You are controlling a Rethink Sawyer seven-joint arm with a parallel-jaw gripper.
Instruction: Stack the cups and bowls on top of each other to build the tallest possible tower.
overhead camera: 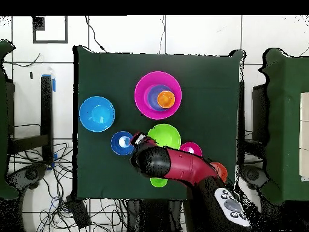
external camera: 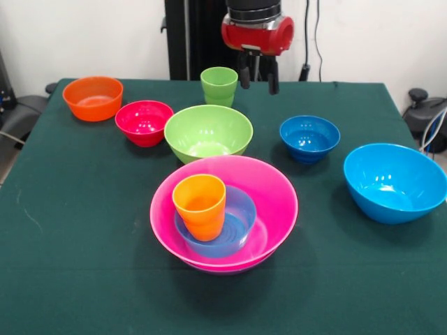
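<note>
The tower is a wide pink bowl (external camera: 269,192) at the table's middle, with a small light-blue bowl (external camera: 237,216) nested in it and the orange cup (external camera: 200,206) standing upright in that. The purple bowl is hidden. The light green cup (external camera: 219,86) stands at the far side. My gripper (external camera: 258,77) hangs open and empty above the table, just right of the green cup and apart from it. Loose bowls: lime green (external camera: 208,132), red (external camera: 144,122), orange (external camera: 93,98), dark-blue (external camera: 309,137), sky-blue (external camera: 394,181). In the overhead view my gripper (overhead camera: 139,140) is between the dark-blue bowl (overhead camera: 122,142) and the lime green bowl (overhead camera: 164,136).
The dark green cloth (external camera: 84,244) covers the table. The arm (overhead camera: 181,166) lies over the green cup (overhead camera: 159,182) and part of the orange bowl (overhead camera: 218,171) in the overhead view. The robot's black pedestal (external camera: 188,35) stands behind the table. Black stands stand at both sides.
</note>
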